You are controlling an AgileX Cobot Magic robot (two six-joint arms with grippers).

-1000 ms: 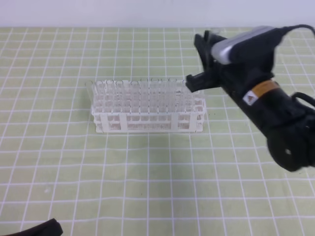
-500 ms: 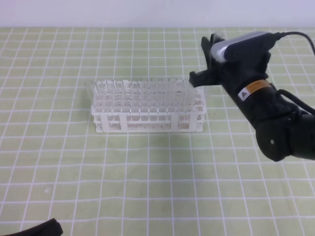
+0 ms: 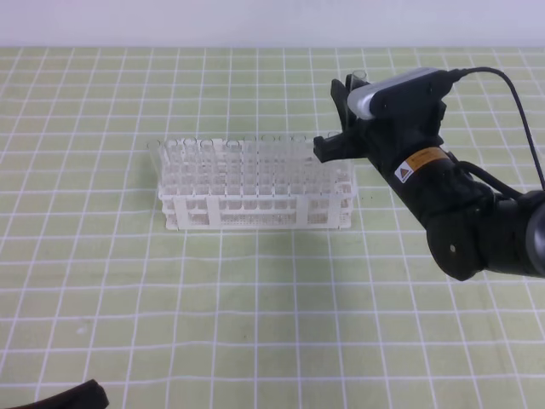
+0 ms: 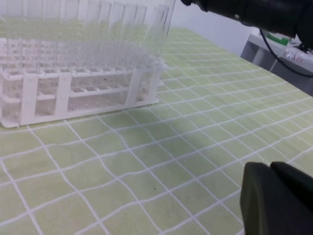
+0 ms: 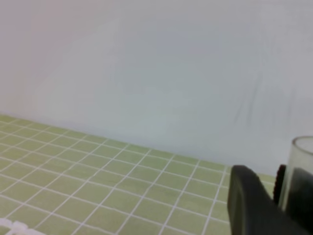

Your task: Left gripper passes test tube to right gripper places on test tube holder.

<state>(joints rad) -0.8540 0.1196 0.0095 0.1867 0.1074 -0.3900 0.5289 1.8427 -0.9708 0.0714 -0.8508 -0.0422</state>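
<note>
— Right hand (image 3: 341, 115) gripped the tube (image 5: 304, 171), hanging over the rack's (image 3: 255, 204) right end.
— So handover looked done; slotting it remained. Left hand (image 4: 276, 200)?
— Low, near; couldn't tell.

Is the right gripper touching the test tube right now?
Touching. In the right wrist view the test tube's clear open rim stands directly against the right gripper's dark fingers, with no gap showing.

high: looks down on mat (image 3: 255, 298) | left wrist: low, near test tube holder (image 4: 73, 88), shared | right wrist: faces wall (image 5: 146, 73)
</note>
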